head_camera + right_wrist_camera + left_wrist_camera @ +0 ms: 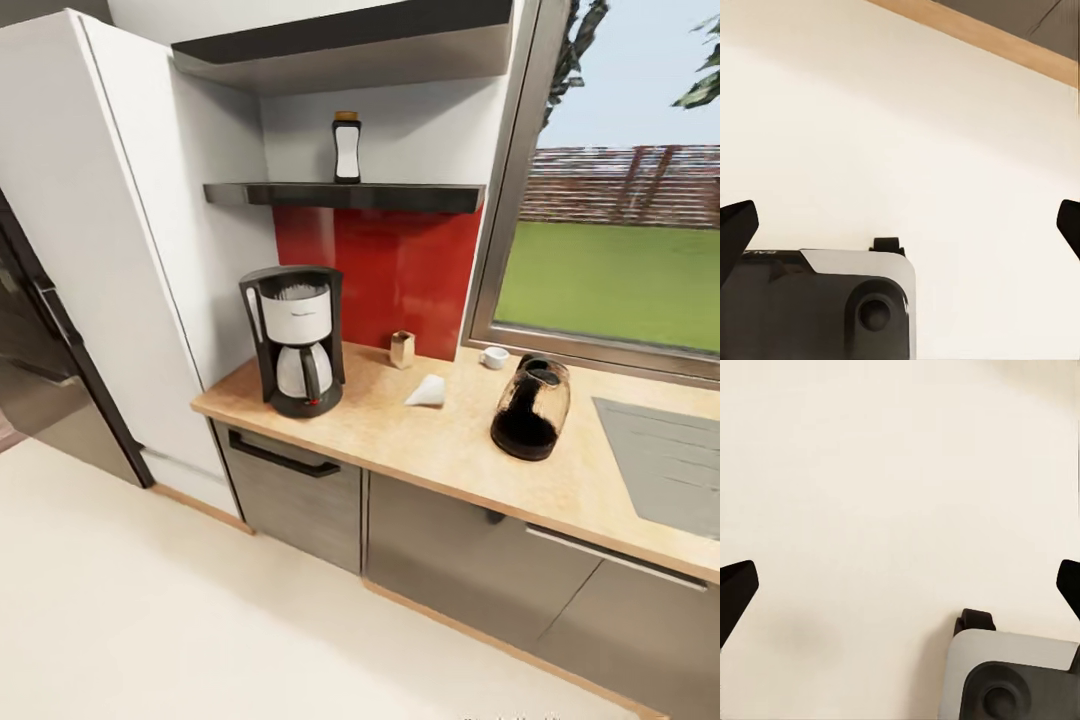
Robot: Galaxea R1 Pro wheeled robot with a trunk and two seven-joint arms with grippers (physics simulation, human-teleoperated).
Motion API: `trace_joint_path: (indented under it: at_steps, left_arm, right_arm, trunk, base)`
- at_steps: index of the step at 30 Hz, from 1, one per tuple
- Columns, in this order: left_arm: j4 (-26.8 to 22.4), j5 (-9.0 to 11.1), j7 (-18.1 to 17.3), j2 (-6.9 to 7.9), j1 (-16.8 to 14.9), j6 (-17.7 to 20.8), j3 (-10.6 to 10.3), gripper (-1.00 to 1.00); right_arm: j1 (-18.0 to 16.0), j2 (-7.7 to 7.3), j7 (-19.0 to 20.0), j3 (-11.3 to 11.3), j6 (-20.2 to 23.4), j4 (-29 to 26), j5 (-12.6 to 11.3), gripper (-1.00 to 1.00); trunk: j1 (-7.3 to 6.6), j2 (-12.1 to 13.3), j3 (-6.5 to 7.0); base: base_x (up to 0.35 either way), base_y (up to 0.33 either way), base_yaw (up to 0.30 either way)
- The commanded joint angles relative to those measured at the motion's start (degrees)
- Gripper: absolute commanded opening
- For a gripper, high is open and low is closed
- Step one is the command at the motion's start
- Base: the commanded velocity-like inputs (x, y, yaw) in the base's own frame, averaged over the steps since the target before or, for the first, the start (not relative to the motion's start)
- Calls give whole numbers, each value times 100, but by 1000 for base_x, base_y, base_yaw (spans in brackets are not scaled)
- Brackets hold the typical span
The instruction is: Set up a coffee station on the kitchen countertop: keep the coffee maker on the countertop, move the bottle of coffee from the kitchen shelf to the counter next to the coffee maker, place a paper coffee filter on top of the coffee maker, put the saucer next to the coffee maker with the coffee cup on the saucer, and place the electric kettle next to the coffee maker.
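Observation:
The black and white coffee maker [295, 340] stands at the left end of the wooden countertop [450, 450]. On the dark wall shelf [345, 195] above it stands the bottle of coffee [347, 148], upright. A white paper coffee filter [427, 392] lies on the counter to the right of the maker. A small white coffee cup [494, 357] sits by the window. The dark glass electric kettle [530, 407] stands further right. My left gripper [904, 585] and right gripper [904, 225] hang open over the cream floor, with nothing between their fingers.
A small tan object [402, 349] sits against the red backsplash. A grey inset panel [665, 460] lies in the counter at the right. A tall white cabinet [120, 230] and a steel fridge [35, 340] stand to the left. Drawers [290, 490] front the counter.

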Motion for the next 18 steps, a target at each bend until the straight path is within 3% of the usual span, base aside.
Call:
trace_joint_path:
  at_steps: [1, 11, 18]
  left_arm:
    - [2, 55, 1, 1, -3, -17, -8, 100]
    - [2, 55, 1, 1, -3, -17, -8, 100]
    - [2, 55, 1, 1, -2, -17, -8, 100]
  right_arm:
    - [-2, 1, -3, 2, -13, -1, -11, 100]
    - [-2, 0, -11, -6, -13, -1, -18, 100]
    - [-2, 0, -12, -7, -11, -1, -18, 100]
  trunk:
    - [3, -11, -11]
    - [3, -11, -11]
    - [3, -11, -11]
  base:
    - [0, 77, -264]
    - [0, 69, -264]
    - [0, 251, -255]
